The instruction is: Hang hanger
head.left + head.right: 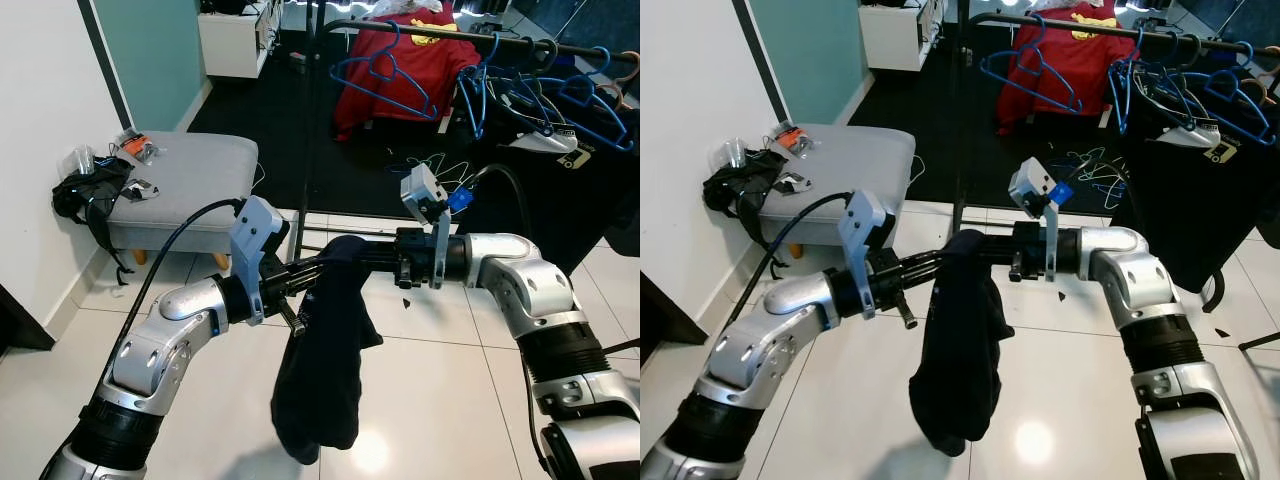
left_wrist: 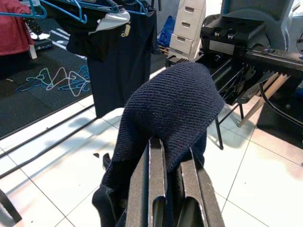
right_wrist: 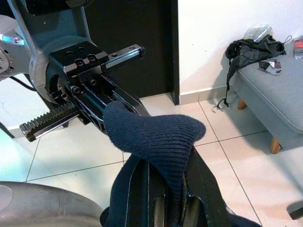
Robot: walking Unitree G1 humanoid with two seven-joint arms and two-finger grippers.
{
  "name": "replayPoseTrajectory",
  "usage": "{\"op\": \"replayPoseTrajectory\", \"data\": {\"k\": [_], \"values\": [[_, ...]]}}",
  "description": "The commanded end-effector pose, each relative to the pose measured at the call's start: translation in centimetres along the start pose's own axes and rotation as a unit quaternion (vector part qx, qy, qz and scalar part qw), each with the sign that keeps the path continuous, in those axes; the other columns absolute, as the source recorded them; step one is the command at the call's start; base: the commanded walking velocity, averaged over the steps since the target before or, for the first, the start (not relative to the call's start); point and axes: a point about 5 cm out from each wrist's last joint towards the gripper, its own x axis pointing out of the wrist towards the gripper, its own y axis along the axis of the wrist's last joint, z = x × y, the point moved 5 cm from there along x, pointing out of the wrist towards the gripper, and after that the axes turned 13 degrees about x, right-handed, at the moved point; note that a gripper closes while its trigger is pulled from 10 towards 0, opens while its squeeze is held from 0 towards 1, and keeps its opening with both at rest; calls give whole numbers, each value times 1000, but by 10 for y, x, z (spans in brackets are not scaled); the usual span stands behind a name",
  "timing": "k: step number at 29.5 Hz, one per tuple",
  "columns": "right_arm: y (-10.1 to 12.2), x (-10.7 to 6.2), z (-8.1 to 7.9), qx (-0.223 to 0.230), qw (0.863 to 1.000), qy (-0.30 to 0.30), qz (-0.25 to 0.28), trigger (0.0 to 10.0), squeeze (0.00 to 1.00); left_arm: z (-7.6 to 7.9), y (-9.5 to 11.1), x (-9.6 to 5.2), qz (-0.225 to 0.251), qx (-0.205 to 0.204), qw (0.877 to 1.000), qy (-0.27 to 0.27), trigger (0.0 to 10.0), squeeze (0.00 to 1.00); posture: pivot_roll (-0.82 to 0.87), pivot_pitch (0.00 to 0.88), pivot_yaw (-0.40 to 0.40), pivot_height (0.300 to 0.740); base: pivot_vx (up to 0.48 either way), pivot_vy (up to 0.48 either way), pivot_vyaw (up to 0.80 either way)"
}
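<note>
A dark navy knit garment (image 1: 325, 350) hangs between my two grippers over the white tile floor, with most of it drooping below them. My left gripper (image 1: 308, 276) reaches in from the left, its fingers (image 2: 156, 165) close together with the cloth draped over their tips. From the right comes my right gripper (image 1: 368, 256), shut on the same garment (image 3: 156, 137), with cloth running down between its fingers (image 3: 139, 189). Blue hangers (image 1: 385, 75) hang on the black clothes rail (image 1: 480, 38) behind.
A red shirt (image 1: 400, 60) is draped over something behind the rail, and a dark shirt (image 1: 560, 170) hangs on the rail. Loose hangers (image 1: 440, 165) lie on the dark floor under it. A grey ottoman (image 1: 190, 175) with small items and a black bag (image 1: 90, 190) stands at the left wall.
</note>
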Motion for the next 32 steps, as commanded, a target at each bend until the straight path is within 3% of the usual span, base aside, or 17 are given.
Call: {"op": "replayPoseTrajectory", "data": {"k": [1, 6, 7, 8, 9, 10, 11, 15, 16, 17, 18, 26, 28, 31, 32], "values": [[-1, 9, -7, -9, 1000, 27, -8, 0, 0, -7, 5, 0, 13, 2, 1000, 22, 0, 0, -61, 104, -44, 740, 0, 0, 0], [-3, 10, -7, -5, 1000, 24, -12, 0, 0, -16, 9, -2, 22, 1, 999, 41, 0, 0, -60, 105, -43, 740, 0, 0, 0], [-4, 10, -7, -1, 1000, 24, -12, 3176, 0, -19, 10, -3, 23, 2, 999, 45, 0, 0, -60, 105, -43, 740, 0, 0, 0], [-4, 11, -7, 4, 1000, 25, -12, 4235, 690, -21, 11, -4, 26, 2, 998, 49, 0, 0, -60, 105, -43, 740, 0, 0, 0], [-4, 11, -7, 4, 1000, 25, -12, 4235, 690, -21, 11, -4, 26, 2, 998, 49, 0, 0, -60, 105, -43, 740, 0, 0, 0], [-4, 11, -8, 7, 1000, 26, -12, 4235, 808, -23, 13, -4, 29, 1, 998, 53, 0, 0, -60, 105, -43, 740, 0, 0, 0], [-5, 12, -9, 9, 999, 29, -12, 4627, 1000, -26, 15, -4, 34, 0, 998, 58, 0, 0, -60, 106, -43, 740, 0, 0, 0], [-5, 12, -9, 10, 999, 30, -11, 4627, 1000, -27, 16, -4, 37, -1, 997, 61, 0, 0, -60, 106, -43, 740, 0, 0, 0], [-7, 13, -12, 14, 999, 38, -16, 7961, 1000, -29, 18, -4, 44, -5, 997, 66, 0, 0, -61, 107, -42, 740, 0, 0, 0], [-7, 13, -12, 14, 999, 38, -16, 7961, 1000, -29, 18, -4, 44, -5, 997, 66, 0, 0, -61, 107, -42, 740, 0, 0, 0], [-11, 13, -16, 19, 999, 47, -21, 10000, 1000, -30, 20, -4, 49, -7, 996, 68, 0, 0, -61, 106, -40, 740, 0, 0, 0], [-19, 17, -20, 21, 998, 52, -25, 10000, 1000, -37, 27, -5, 71, -21, 994, 78, 0, 0, -61, 107, -36, 740, 0, 0, 0], [-18, 17, -12, -6, 1000, 18, -14, 10000, 1000, -43, 31, -6, 84, -33, 992, 93, 0, 0, -59, 107, -41, 740, 0, 0, 0], [-18, 17, -12, -6, 1000, 18, -14, 10000, 1000, -43, 31, -6, 84, -33, 992, 93, 0, 0, -59, 107, -41, 740, 0, 0, 0], [-15, 16, -7, -23, 1000, -4, -4, 10000, 0, -46, 32, -8, 88, -36, 990, 101, 0, 0, -59, 107, -41, 740, 0, 0, 0]]}}
